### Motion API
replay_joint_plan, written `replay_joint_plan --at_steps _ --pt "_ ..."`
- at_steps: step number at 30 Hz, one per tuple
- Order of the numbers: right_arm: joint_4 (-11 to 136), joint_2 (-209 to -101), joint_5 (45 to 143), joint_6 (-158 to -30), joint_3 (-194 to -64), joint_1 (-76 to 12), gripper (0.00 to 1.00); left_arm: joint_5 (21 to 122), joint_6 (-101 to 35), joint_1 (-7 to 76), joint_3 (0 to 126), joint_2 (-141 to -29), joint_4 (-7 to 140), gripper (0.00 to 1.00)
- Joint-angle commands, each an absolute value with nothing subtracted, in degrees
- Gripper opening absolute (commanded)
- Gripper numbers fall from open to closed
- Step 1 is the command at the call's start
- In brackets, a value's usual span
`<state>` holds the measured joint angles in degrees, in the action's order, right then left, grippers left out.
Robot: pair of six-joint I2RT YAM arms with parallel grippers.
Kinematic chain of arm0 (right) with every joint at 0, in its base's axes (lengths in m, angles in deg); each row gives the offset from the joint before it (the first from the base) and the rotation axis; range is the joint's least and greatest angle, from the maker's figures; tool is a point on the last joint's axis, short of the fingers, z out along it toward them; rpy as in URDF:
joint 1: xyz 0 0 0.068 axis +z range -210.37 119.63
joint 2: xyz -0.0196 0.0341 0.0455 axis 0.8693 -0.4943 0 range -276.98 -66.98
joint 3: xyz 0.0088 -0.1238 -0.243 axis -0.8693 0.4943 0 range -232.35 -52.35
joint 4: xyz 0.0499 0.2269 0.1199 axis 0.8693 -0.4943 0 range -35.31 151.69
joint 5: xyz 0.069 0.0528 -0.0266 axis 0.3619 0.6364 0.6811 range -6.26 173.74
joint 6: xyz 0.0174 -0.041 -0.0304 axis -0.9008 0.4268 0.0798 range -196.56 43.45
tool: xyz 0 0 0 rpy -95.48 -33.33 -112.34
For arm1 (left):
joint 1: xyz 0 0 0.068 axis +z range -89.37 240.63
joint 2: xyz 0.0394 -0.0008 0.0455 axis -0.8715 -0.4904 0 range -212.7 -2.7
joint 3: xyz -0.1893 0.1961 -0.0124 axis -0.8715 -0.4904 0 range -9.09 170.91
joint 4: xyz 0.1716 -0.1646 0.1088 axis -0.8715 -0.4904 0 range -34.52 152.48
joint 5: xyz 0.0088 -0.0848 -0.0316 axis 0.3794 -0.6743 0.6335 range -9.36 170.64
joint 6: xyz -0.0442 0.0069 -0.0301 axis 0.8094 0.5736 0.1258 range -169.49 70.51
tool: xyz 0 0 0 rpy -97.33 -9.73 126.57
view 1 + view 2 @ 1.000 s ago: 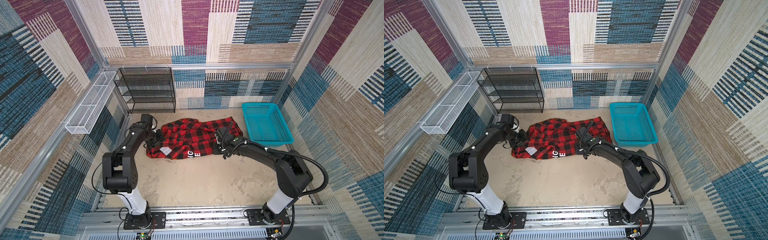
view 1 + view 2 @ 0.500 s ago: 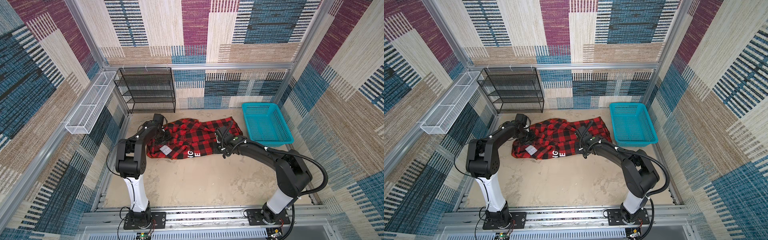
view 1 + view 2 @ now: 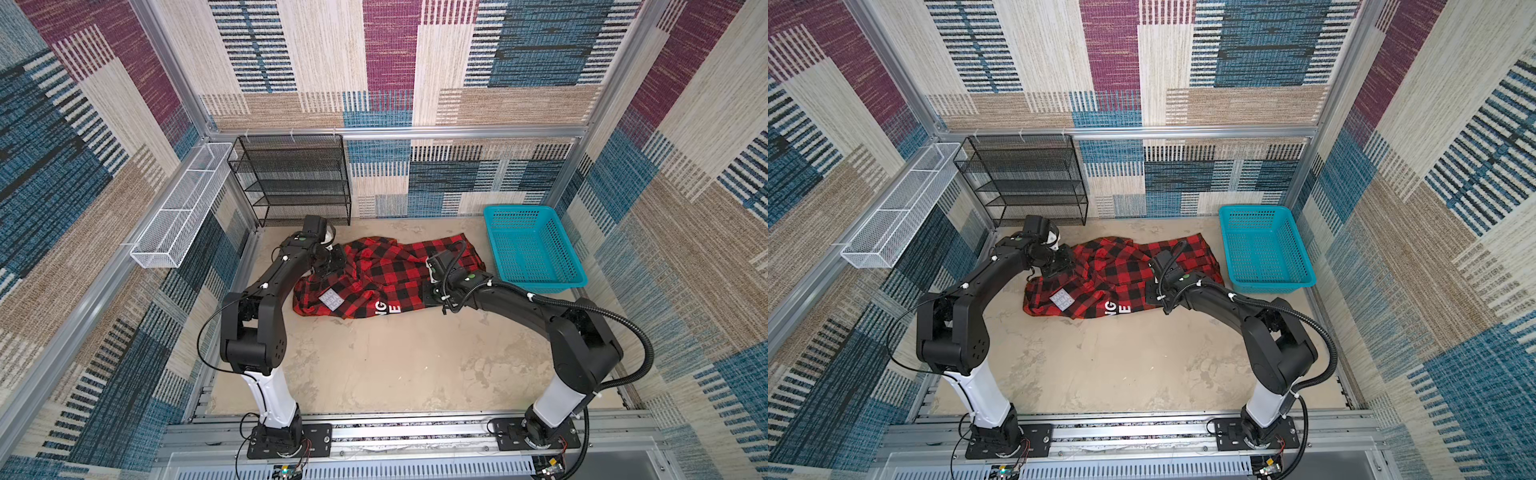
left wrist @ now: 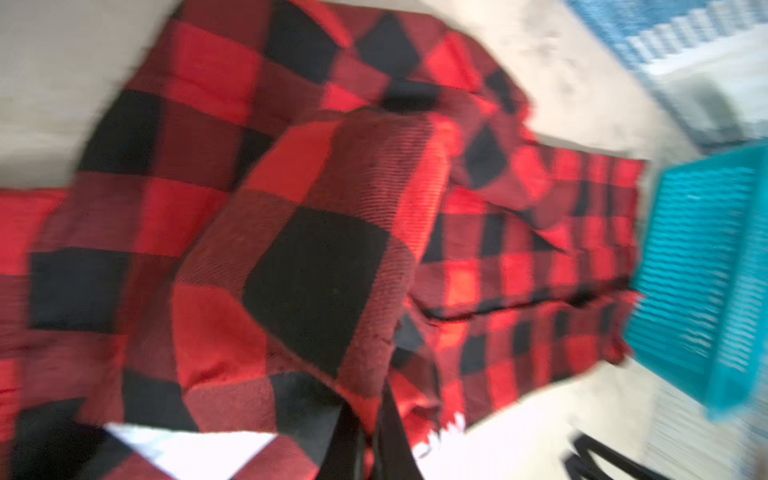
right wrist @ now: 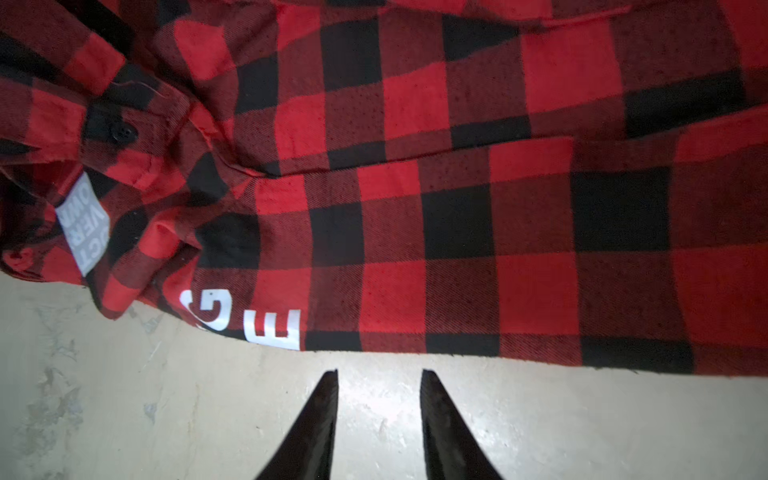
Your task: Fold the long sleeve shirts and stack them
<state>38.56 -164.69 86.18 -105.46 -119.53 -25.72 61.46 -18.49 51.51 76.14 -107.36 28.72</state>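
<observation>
A red-and-black checked shirt (image 3: 386,276) lies rumpled along the bench's (image 3: 395,361) far edge, beside a teal basket (image 3: 536,286). The left gripper (image 3: 336,262) pinches a fold at its left end. The right gripper (image 5: 379,372), fingers narrowly apart, hovers at its near hem.

i'm seeing shirt (image 3: 386,270) in red-and-black buffalo check, white lettering (image 5: 274,328); basket (image 3: 540,280) showing teal; rack (image 3: 291,178) looking black; table (image 3: 395,353) looking mottled beige.
</observation>
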Motion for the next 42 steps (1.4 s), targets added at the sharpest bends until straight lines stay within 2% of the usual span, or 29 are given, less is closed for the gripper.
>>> replay_joint_plan --at_steps 1,6,12,21,26,32,42 --pt "45.4 -165.1 89.9 -108.2 -120.3 -25.8 0.40 51.2 -13.7 49.7 75.9 -105.8 33.2 0.00" --pt "50.4 -161.5 92.6 -112.0 -117.0 -27.7 0.44 45.5 -7.2 45.5 75.5 -104.6 40.2 0.00" --pt "60.4 -151.9 102.8 -116.7 -106.1 -33.6 0.50 42.4 1.3 41.8 74.5 -103.9 51.5 0.00" --pt "70.9 -142.1 106.6 -125.6 -96.1 -36.2 0.65 40.4 5.7 38.4 75.6 -104.4 58.1 0.00" --pt "83.7 -139.8 107.5 -135.6 -89.8 -37.0 0.67 39.5 7.4 37.4 75.0 -104.0 61.1 0.00" --pt "99.8 -141.4 107.2 -146.8 -84.1 -37.8 0.69 38.4 8.8 36.3 74.2 -103.1 64.1 0.00" --pt "119.4 -151.7 108.9 -157.4 -84.7 -37.8 0.78 38.7 9.7 34.2 72.7 -101.8 66.7 0.00"
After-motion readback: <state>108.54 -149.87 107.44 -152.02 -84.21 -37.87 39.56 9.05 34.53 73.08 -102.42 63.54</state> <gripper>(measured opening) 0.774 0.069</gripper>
